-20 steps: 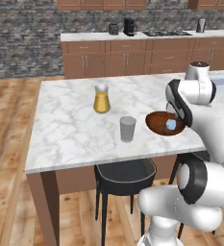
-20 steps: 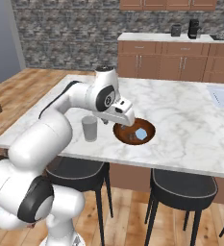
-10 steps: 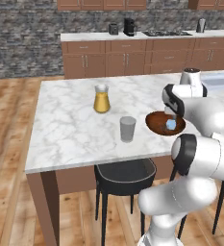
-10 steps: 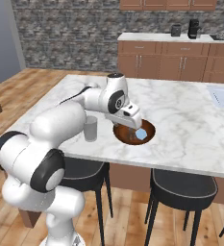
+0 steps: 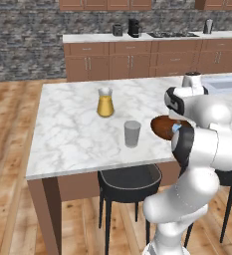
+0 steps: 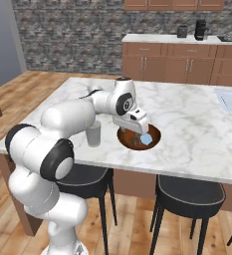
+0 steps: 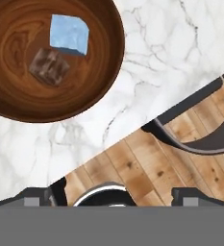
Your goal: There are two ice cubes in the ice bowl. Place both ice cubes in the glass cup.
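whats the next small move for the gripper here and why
Probably shift the open gripper to centre over the pale blue ice cube, then lower. In the hand view both cubes still lie in the ice bowl, which sits off toward the top left, so the fingers are not lined up on either. The glass cup looks empty.

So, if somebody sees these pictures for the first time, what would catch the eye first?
Probably the big white robot arm bent over the marble counter, with its open gripper hanging above the dark brown ice bowl near the counter's front edge. In the hand view the bowl holds two cubes side by side: a pale blue ice cube and a darker, see-through one. Left of the bowl stands the grey glass cup, and farther back a pitcher of orange liquid.
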